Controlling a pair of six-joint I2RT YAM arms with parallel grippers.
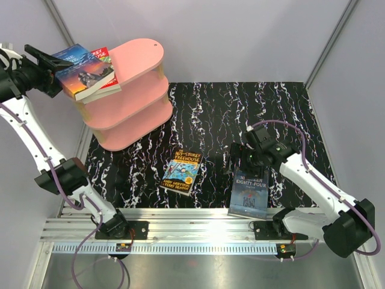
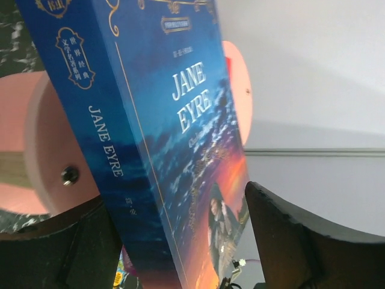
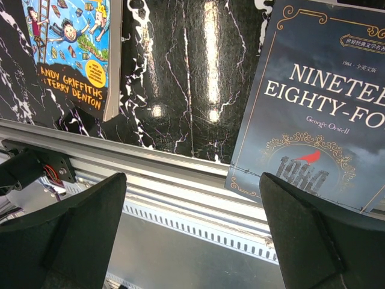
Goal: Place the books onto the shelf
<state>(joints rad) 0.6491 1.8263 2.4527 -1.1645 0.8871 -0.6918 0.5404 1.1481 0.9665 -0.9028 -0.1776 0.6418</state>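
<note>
We see the pink shelf (image 1: 141, 54) standing at the far left corner of the black marbled worktop (image 1: 240, 108). At the left end of its top board lies the red Treehouse book (image 1: 103, 55), with Jane Eyre (image 1: 85, 73) resting tilted on top of it, cover up. The left gripper (image 1: 53, 65) is raised to that height at the outer end of Jane Eyre. In its wrist view the fingers (image 2: 301, 241) stand on either side of the book (image 2: 180, 120). The one on the cover side is clear of the cover, so we read this hand as released and spread around the book, not clamped on it. We cannot tell whether the spine-side finger touches. A pink board (image 2: 48, 138) shows behind the spine. The blue-and-yellow Treehouse book (image 1: 181, 173) lies face up near the middle of the worktop's near edge. Nineteen Eighty-Four (image 1: 248, 195) lies face up to its right, well apart from it, with its lower end over the near edge and onto the aluminium rail (image 3: 180, 180). The right gripper (image 1: 240, 164) hovers over the far end of Nineteen Eighty-Four. Its wrist view shows the jaws spread wide with nothing between them, the dark cover (image 3: 319, 114) beyond one finger and the Treehouse cover (image 3: 72, 54) beyond the other.
</note>
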